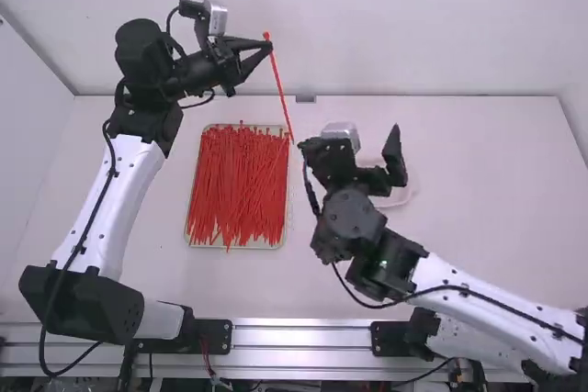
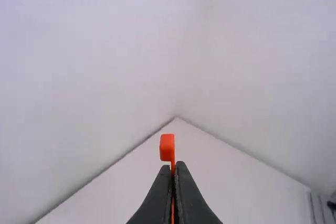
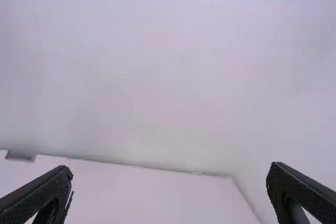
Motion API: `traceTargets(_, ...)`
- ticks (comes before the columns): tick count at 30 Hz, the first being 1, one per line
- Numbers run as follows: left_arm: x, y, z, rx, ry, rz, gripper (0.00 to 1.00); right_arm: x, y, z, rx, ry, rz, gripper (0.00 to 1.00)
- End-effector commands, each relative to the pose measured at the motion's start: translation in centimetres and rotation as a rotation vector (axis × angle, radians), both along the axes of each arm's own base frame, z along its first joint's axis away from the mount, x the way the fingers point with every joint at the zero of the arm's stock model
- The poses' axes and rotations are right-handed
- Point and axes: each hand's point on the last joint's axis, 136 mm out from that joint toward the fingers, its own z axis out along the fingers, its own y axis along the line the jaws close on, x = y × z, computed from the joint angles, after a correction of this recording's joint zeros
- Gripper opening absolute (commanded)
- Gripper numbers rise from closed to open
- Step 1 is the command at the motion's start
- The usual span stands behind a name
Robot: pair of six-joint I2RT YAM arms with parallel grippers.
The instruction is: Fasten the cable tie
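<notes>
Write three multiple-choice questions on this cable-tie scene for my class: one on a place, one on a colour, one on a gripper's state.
1. Where does the heap of ties lie?
A. in the tray
B. on the floor
C. on an arm's base

2. What colour is the raised cable tie?
A. blue
B. red
C. black

3. The right gripper is:
A. shut on a tie
B. shut on nothing
C. open

Answers:
1 A, the heap sits within the tray's rim.
2 B, it shows red where the left gripper pinches it.
3 C, its fingers stand wide apart in the right wrist view.
</notes>
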Motion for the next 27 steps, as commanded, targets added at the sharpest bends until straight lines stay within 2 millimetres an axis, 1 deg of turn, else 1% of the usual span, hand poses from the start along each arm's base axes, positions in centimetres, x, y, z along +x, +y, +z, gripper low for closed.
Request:
traceTargets(1, -1.9, -0.7, 0.8, 0.031, -0.073, -0.096, 0.02, 0.0, 0.6, 1.7, 0.12, -0.035, 0.162, 0.99)
traceTargets(5, -2.8, -1.1, 0.7, 0.039, -0.083, -0.153, 0.02, 0.1, 0.9, 0.7, 0.132, 0.033, 0.345, 0.99)
traceTargets(7, -3.7, -1.4, 0.7, 0.038, -0.085, -0.205, 0.02, 0.0, 0.9, 0.0, 0.154, 0.085, 0.46, 0.99)
traceTargets(11, -4.8, -1.7, 0.6, 0.041, -0.088, -0.277, 0.02, -0.2, 1.2, -0.9, 0.176, 0.154, 0.628, 0.99)
traceTargets(13, -5.4, -1.9, 0.6, 0.044, -0.095, -0.312, 0.02, -0.8, 2.1, -1.1, 0.194, 0.183, 0.765, 0.99)
traceTargets(16, -5.7, -1.9, 0.6, 0.043, -0.091, -0.33, 0.02, -1.3, 2.8, -0.8, 0.218, 0.197, 0.915, 0.99)
traceTargets(17, -5.8, -1.9, 0.6, 0.043, -0.091, -0.334, 0.02, -1.3, 2.9, -0.7, 0.222, 0.197, 0.936, 0.99)
traceTargets(18, -6.0, -2.0, 0.6, 0.043, -0.09, -0.349, 0.02, -1.2, 3.1, -0.9, 0.231, 0.212, 0.997, 0.99)
traceTargets(21, -6.5, -2.1, 0.5, 0.044, -0.09, -0.378, 0.02, -1.0, 3.2, -1.0, 0.248, 0.223, 1.086, 0.99)
traceTargets(25, -6.9, -2.1, 0.5, 0.044, -0.088, -0.399, 0.02, -0.1, 2.9, -1.3, 0.273, 0.243, 1.177, 0.99)
traceTargets(27, -7.2, -2.2, 0.4, 0.044, -0.088, -0.418, 0.02, 0.7, 2.5, -1.6, 0.337, 0.267, 1.216, 0.99)
